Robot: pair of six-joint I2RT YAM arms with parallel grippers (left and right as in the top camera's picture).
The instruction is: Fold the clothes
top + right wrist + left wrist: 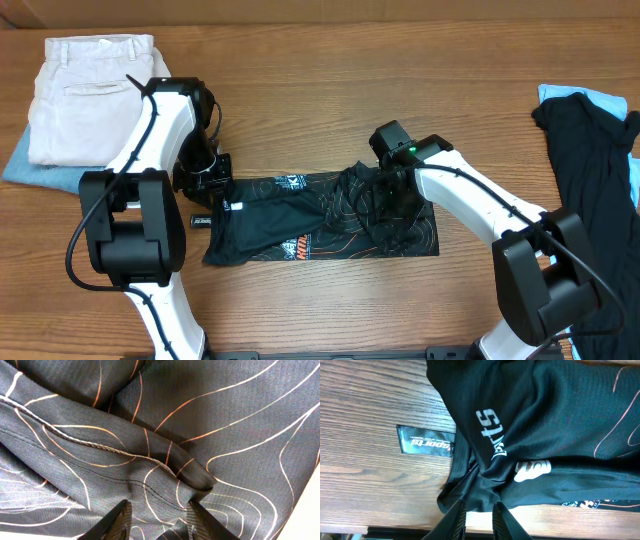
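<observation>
My left gripper (480,507) sits at the left end of the shirt (300,225). In the left wrist view its two fingers (454,521) stand close together with only a narrow gap. The gathered hem of the shirt (560,420) reaches right to their tips. I cannot tell whether they actually pinch the fabric or just touch it.

My right gripper (159,505) is down on the right half of the shirt (225,425). Its fingers (120,517) are spread apart on either side of a raised fold, and the fabric with its thin orange contour lines is rumpled around them.

The shirt lies in the middle of the tabletop (320,110), stretched left to right, with white lettering near the left end. The right part is bunched up under the arm. A small black label (426,440) printed "sports" lies flat on the wood, its right end against the shirt's left edge.

Farther out, beige trousers (90,95) lie folded at the far left on a light blue cloth (25,165). At the far right edge, a loose black garment (590,170) lies partly over another light blue piece (600,100). Both are well apart from the shirt.
</observation>
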